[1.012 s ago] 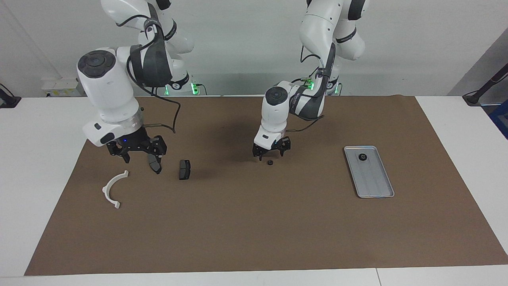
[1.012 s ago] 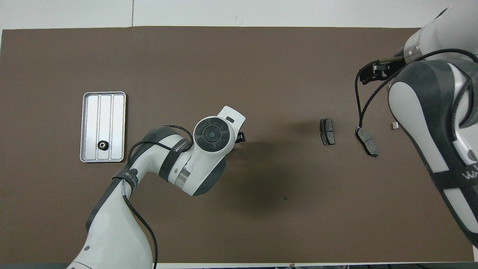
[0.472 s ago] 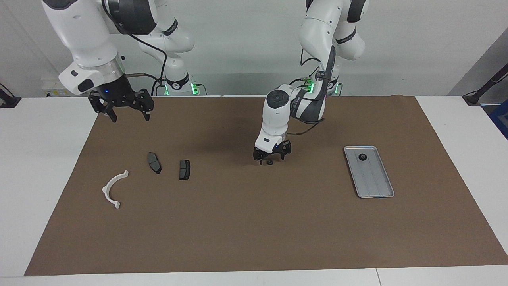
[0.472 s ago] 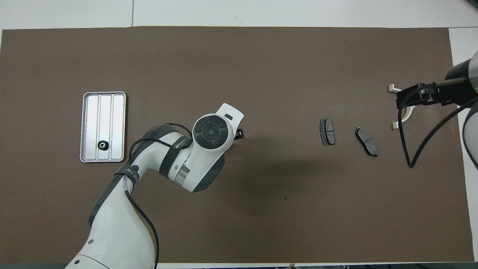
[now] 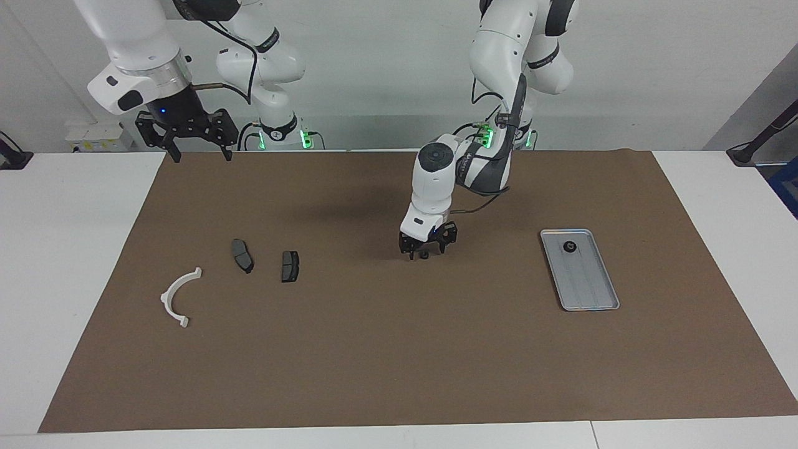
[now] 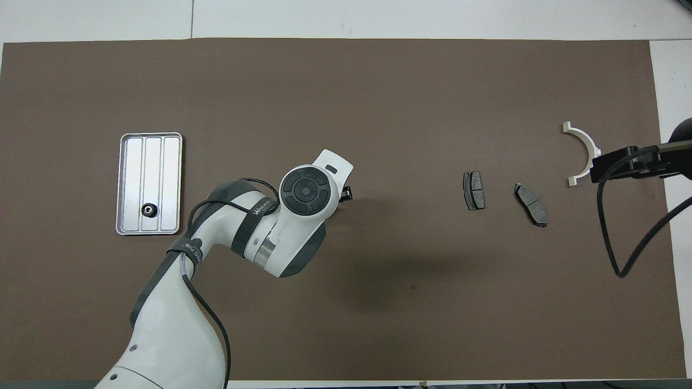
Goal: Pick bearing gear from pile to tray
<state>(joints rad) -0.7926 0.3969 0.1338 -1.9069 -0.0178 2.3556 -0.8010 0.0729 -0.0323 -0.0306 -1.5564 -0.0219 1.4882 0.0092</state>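
Now your left gripper has dropped around the small black gear mid-mat, jaws narrowing, grip unconfirmed; your right gripper, open, has risen clear; one gear sits in the tray.

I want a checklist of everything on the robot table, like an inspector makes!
Surface: brown mat on a white table.
Job's things: one small black round piece in the silver tray; another on the mat between the left gripper's fingers.
Clutter: white half-ring bracket; two dark brake pads, lying apart.
Grippers: left gripper low around the piece; right gripper raised, open, empty.
Cables: black cables along both arms.
Surroundings: white wall; green lights at the arm bases.
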